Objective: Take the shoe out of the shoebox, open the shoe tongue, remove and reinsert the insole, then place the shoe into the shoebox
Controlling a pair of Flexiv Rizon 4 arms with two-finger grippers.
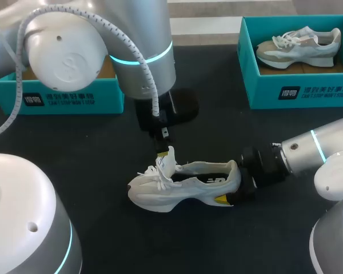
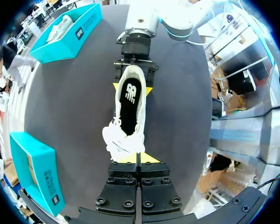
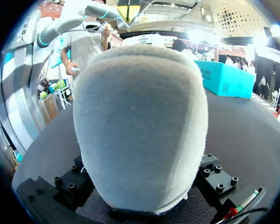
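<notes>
Left pincer [image 2: 138,158] hangs over the middle of the desk [image 1: 91,171], closed on the tip of the tongue [image 1: 167,160], which it holds upright above the laces [image 1: 154,174]. Right pincer [image 2: 132,88] comes in low from the right edge and clamps the heel from both sides. Between them the shoe [image 1: 183,185] sits on its sole, its opening facing up and the dark insole [image 2: 130,105] showing inside.

The hold on the tongue looks thin. A harder pull could let it slip free and fall back over the opening. If the pull went up instead of toward the toe, the toe could lift and the shoe could twist in the heel clamp. The laces could also snag a finger going in.

The shoe's long axis runs parallel to the near edge, toe toward the left edge and heel toward the right. One shoebox [image 1: 63,97] stands at the far left corner.
</notes>
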